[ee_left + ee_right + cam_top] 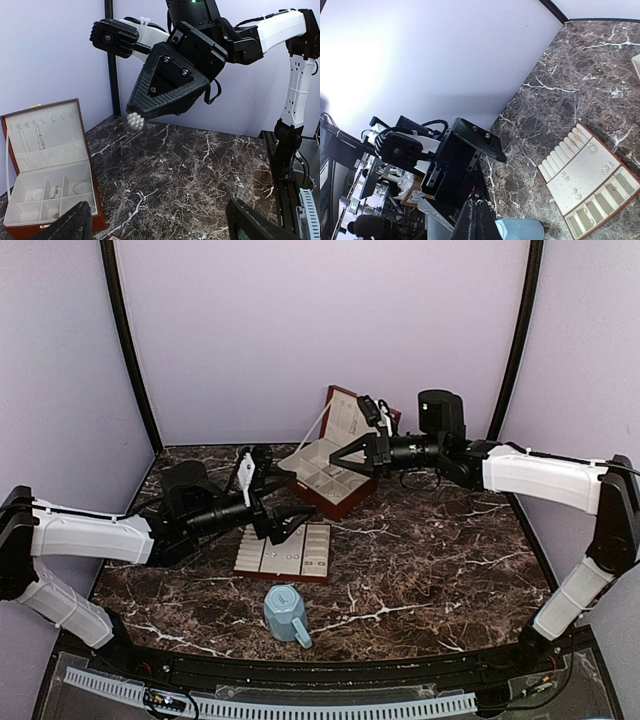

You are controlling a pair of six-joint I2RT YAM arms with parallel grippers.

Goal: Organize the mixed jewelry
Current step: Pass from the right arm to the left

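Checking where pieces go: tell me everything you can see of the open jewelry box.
The jewelry box is reddish-brown outside and cream-lined inside, resting on the marble table toward its back. Its lid stands open, with what look like thin chains hanging inside. The base is split into small compartments; one holds a thin silvery hoop.

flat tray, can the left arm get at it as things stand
Probably yes: the left gripper is open and hangs right over the far edge of the tray, with nothing seen between them.

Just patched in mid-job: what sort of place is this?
Probably a lab test booth, not a home: plain lilac walls enclose a marble-patterned table, with a slotted cable duct along its near edge.
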